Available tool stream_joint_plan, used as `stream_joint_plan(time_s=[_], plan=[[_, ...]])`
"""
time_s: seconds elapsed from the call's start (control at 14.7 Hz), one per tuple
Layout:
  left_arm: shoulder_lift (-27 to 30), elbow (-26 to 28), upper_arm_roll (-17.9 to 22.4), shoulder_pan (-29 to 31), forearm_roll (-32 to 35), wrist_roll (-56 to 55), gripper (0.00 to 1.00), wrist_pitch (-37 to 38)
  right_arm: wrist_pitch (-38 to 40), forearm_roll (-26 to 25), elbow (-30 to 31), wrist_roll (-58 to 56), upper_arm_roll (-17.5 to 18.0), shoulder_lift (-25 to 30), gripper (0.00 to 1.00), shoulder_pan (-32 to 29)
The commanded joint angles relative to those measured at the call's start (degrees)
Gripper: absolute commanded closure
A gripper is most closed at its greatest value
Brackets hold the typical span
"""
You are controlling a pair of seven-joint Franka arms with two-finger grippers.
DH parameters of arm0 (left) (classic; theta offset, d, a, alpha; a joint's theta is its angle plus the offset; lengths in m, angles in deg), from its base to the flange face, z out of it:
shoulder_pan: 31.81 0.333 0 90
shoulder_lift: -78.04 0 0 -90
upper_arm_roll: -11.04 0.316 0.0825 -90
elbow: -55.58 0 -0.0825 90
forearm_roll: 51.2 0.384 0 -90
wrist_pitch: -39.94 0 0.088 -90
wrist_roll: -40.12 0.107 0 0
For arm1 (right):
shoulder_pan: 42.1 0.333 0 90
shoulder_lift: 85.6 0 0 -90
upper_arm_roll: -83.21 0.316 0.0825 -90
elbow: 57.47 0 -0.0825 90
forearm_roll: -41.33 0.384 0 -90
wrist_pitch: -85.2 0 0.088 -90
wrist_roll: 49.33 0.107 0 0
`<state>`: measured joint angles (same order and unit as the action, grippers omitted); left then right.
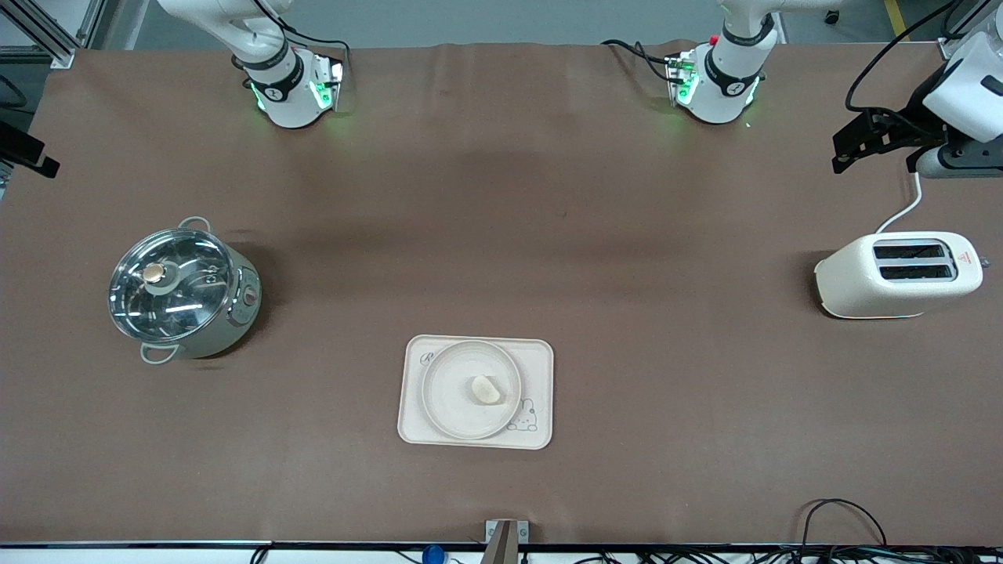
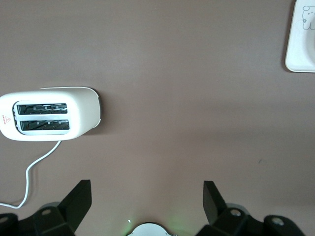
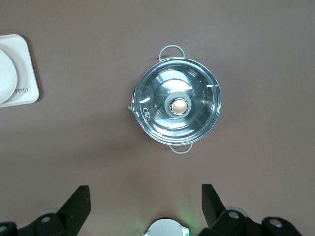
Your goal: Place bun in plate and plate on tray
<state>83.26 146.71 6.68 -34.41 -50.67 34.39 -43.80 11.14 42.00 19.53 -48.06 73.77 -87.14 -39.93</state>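
The bun (image 1: pixel 485 389) lies in the round cream plate (image 1: pixel 450 403). The plate sits on the rectangular tray (image 1: pixel 541 368), which lies on the table near the front camera's edge, midway between the two ends. A tray corner shows in the left wrist view (image 2: pixel 300 49). The right wrist view shows the tray (image 3: pixel 22 69) and the plate's rim (image 3: pixel 5 73). My left gripper (image 2: pixel 147 184) is open and empty, raised high at the left arm's end (image 1: pixel 870 145). My right gripper (image 3: pixel 145 188) is open and empty, raised high at the right arm's end (image 1: pixel 27 153).
A steel pot with a glass lid (image 1: pixel 184 294) stands toward the right arm's end; it also shows in the right wrist view (image 3: pixel 178 105). A white toaster (image 1: pixel 897 274) with its cord stands toward the left arm's end and shows in the left wrist view (image 2: pixel 49 115).
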Motion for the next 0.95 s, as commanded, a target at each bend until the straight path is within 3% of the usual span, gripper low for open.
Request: stream_joint_plan(time_s=[0.0, 0.34, 0.54, 0.88], plan=[[0.1, -1.7, 0.2, 0.1, -0.2, 1.0, 0.0, 0.4, -0.5, -1.3, 2.1, -3.5, 2.1, 2.0, 0.0, -2.4], [0.4, -1.7, 0.0, 0.0, 0.2, 0.9, 0.0, 0.4, -2.1, -1.5, 3.1, -4.9, 2.0, 1.6, 0.0, -2.4], [0.6, -3.6, -0.1, -0.4, 0.1, 0.5, 0.0, 0.7, -7.1, -1.4, 8.1, -4.9, 1.8, 2.0, 0.0, -2.6], [0.5, -4.1, -0.1, -0.3, -0.2, 0.5, 0.0, 1.6, -7.4, -1.3, 8.2, -4.6, 1.9, 1.7, 0.0, -2.4]])
